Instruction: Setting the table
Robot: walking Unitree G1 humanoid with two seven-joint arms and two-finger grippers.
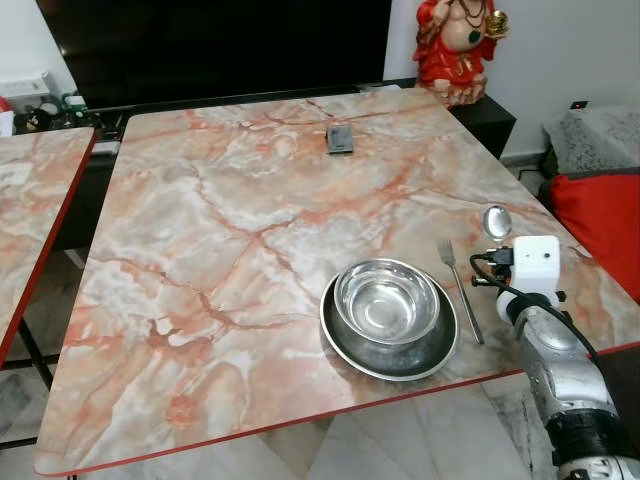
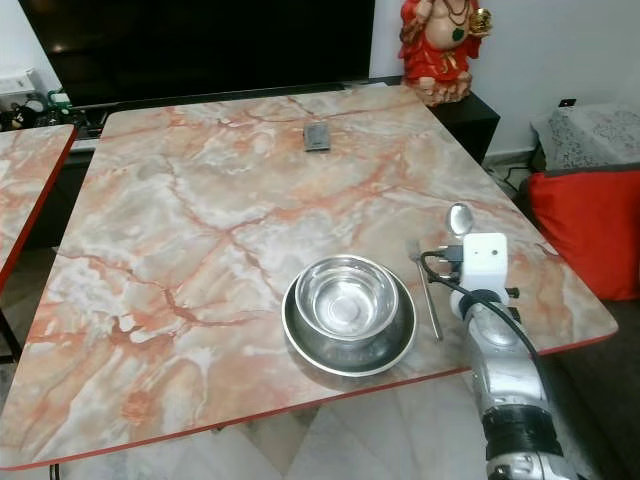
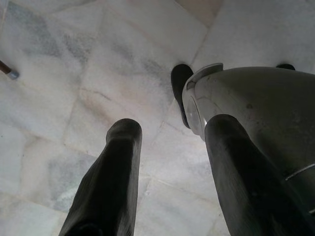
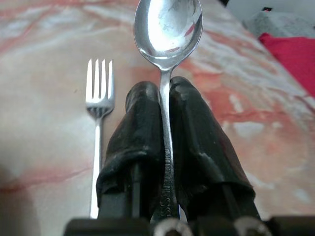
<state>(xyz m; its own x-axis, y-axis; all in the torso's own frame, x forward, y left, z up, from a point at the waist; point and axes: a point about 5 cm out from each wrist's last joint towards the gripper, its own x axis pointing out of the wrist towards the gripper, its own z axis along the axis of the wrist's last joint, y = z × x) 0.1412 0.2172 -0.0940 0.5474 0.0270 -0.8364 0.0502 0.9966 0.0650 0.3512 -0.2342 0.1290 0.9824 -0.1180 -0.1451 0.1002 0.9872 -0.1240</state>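
A steel bowl (image 1: 386, 300) sits inside a steel plate (image 1: 340, 337) near the marble table's front right edge. Just right of the plate a fork (image 1: 460, 289) lies with its tines pointing away from me. My right gripper (image 4: 165, 101) is shut on a spoon (image 4: 168, 29), whose handle is clamped between the black fingers (image 4: 142, 128); the spoon's bowl (image 1: 497, 221) sticks out beyond the wrist, low over the table right of the fork. My left gripper (image 3: 170, 140) hangs open over the floor beside my leg.
The marble table (image 1: 230, 230) has a small dark device (image 1: 340, 140) at its far side. A second marble table (image 1: 30, 190) stands to the left. A red figurine (image 1: 458, 45) is at the back right, and a red cushion (image 1: 600, 220) lies right of the table.
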